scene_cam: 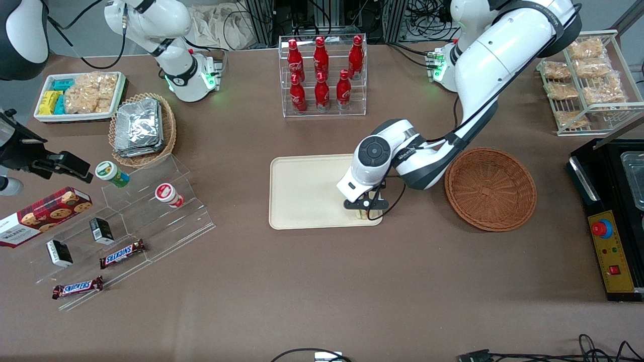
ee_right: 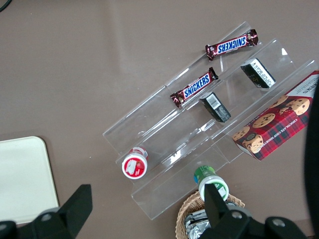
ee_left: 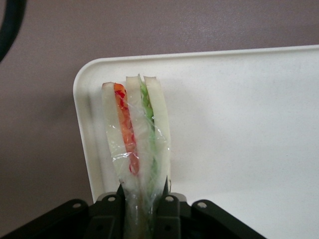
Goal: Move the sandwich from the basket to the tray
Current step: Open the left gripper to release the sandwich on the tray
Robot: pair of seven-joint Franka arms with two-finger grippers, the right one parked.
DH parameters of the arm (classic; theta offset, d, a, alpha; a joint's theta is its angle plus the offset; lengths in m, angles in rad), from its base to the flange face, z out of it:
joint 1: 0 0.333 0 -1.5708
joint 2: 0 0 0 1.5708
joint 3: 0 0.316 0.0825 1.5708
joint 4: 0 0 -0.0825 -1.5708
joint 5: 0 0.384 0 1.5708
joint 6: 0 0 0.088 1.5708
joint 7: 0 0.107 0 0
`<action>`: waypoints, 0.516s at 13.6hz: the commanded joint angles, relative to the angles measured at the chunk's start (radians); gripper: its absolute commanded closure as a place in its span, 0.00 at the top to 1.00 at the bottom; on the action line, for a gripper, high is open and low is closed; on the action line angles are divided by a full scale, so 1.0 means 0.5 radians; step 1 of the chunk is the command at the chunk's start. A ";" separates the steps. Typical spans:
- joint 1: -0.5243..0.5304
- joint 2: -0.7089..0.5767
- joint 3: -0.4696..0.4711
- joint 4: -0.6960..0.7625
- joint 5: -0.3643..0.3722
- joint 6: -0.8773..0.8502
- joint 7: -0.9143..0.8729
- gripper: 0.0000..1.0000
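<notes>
My left gripper (scene_cam: 366, 205) is shut on the sandwich (ee_left: 137, 134), a clear-wrapped wedge of pale bread with an orange-red and a green stripe. The fingers (ee_left: 169, 209) pinch its narrow end. It hangs over the corner of the cream tray (scene_cam: 307, 191) that is nearest the front camera and nearest the basket. Only a sliver of the sandwich (scene_cam: 361, 214) shows under the gripper in the front view. The tray's rounded corner (ee_left: 87, 79) shows in the left wrist view. The reddish-brown wicker basket (scene_cam: 490, 188) stands empty beside the tray, toward the working arm's end.
A clear rack of red bottles (scene_cam: 322, 75) stands farther from the camera than the tray. A tan basket of foil packets (scene_cam: 143, 128), a white snack tray (scene_cam: 78, 95) and an acrylic stand with snacks (scene_cam: 126, 221) lie toward the parked arm's end. A black control box (scene_cam: 611, 216) sits at the working arm's end.
</notes>
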 commanded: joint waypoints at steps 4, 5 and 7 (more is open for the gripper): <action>0.008 -0.021 -0.023 0.013 0.050 -0.067 -0.034 1.00; 0.011 -0.055 -0.026 0.020 0.046 -0.110 -0.028 1.00; 0.017 -0.207 -0.026 0.050 0.019 -0.232 -0.031 1.00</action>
